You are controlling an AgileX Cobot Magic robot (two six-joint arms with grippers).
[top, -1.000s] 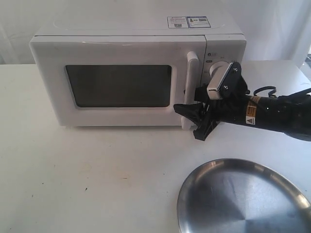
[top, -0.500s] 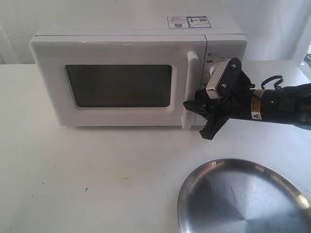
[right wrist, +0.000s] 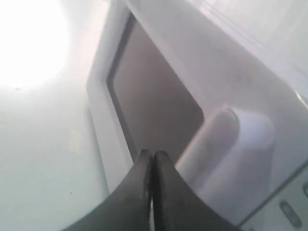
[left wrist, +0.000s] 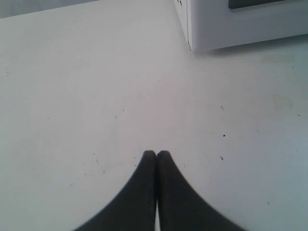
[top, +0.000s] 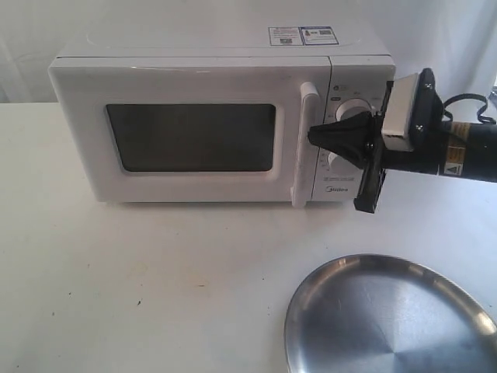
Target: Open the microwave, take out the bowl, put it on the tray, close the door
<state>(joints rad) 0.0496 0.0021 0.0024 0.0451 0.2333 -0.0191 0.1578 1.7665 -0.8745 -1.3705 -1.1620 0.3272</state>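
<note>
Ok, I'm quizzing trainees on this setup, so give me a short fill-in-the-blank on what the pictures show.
1. The door of the microwave is ____.
2. The right claw has its jaws ____, with its tips beside the handle.
3. The tray lies on the ____.

Missing words: closed; shut; table.

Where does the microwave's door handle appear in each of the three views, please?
Exterior view: the door handle stands upright between the dark window and the dials.
Left wrist view: not in it; only a corner of the microwave shows.
Right wrist view: the door handle lies just beyond the right gripper, beside the window.
Shared landmark: the microwave's white body.
</note>
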